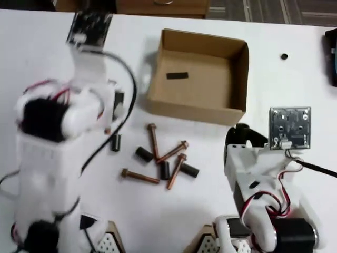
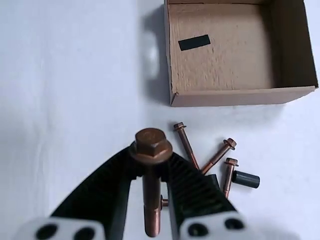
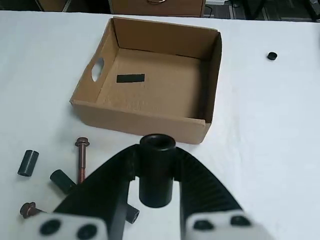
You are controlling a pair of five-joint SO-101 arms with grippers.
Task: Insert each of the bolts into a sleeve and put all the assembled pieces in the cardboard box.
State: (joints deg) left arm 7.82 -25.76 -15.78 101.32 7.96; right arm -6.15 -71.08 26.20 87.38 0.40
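Note:
My left gripper (image 2: 151,162) is shut on a copper bolt (image 2: 150,146), head outward, held above the table left of the loose parts. In the high view this gripper (image 1: 112,118) hangs left of the pile. My right gripper (image 3: 156,162) is shut on a black sleeve (image 3: 156,169), its bore facing up; from above it (image 1: 239,134) sits right of the pile, in front of the box. The open cardboard box (image 1: 239,68) stands behind, holding just a black strip (image 1: 177,75). Several loose bolts (image 1: 153,141) and black sleeves (image 1: 144,154) lie on the white table.
A small black round piece (image 1: 284,56) lies on the table right of the box. A dark object (image 1: 331,52) sits at the right edge. The box has a hand hole (image 3: 97,70) in its left wall. White table (image 1: 42,47) stretches left of the box.

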